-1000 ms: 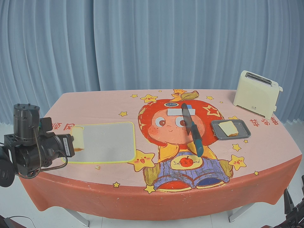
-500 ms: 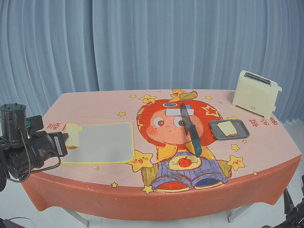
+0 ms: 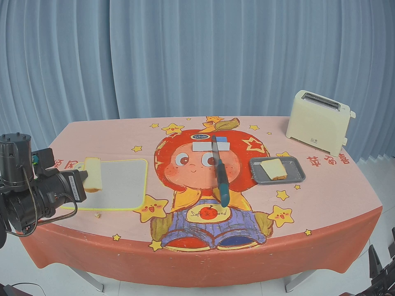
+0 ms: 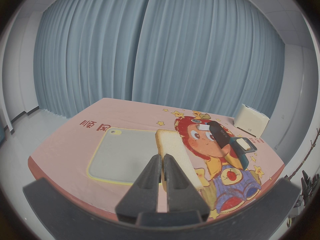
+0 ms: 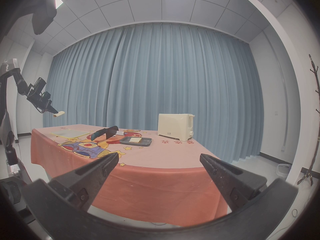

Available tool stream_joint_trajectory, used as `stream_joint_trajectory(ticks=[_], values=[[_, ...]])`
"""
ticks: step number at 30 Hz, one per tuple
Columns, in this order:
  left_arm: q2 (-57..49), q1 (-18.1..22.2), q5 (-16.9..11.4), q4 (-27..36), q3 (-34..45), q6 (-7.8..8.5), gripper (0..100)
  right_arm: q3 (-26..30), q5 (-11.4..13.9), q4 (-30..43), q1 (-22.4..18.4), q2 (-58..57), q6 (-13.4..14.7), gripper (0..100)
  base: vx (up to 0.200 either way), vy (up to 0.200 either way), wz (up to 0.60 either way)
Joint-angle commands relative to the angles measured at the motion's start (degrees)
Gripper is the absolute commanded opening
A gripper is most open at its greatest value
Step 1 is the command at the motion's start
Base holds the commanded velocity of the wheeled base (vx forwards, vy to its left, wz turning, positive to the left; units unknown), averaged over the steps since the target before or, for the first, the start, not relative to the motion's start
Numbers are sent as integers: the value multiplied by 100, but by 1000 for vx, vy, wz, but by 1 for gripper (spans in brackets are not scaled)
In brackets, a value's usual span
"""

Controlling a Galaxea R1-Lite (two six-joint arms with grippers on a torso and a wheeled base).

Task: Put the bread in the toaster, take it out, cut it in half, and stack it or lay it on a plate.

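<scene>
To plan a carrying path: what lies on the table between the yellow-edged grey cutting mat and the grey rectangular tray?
The head view shows a dark-bladed knife with a teal handle lying there, apart from the mat and the tray.

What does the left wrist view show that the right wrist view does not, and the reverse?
Left wrist view: a close look at the left gripper, shut on the edge of a bread slice, with the slice's flat face turned to the camera.
Right wrist view: the right gripper, open and empty, away from the table, off its toaster end; ceiling panels above.
Both: the table, toaster, knife, cutting board, and the tray with a second slice.
</scene>
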Motion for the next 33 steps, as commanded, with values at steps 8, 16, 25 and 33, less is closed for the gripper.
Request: stream_joint_trajectory(ticks=[8, 16, 25, 33], values=[[-92, -89, -5, -1, -35, -8, 0, 81, 4, 2, 1, -93, -1, 100, 0, -200, 0], [-57, -124, -5, -1, -88, -8, 0, 81, -5, 2, 1, -93, -1, 100, 0, -200, 0], [-13, -177, -5, -1, -105, -8, 0, 81, 4, 2, 1, -93, -1, 100, 0, -200, 0], [101, -414, 30, -10, -237, 1, 0, 81, 4, 2, 1, -93, -1, 100, 0, -100, 0]])
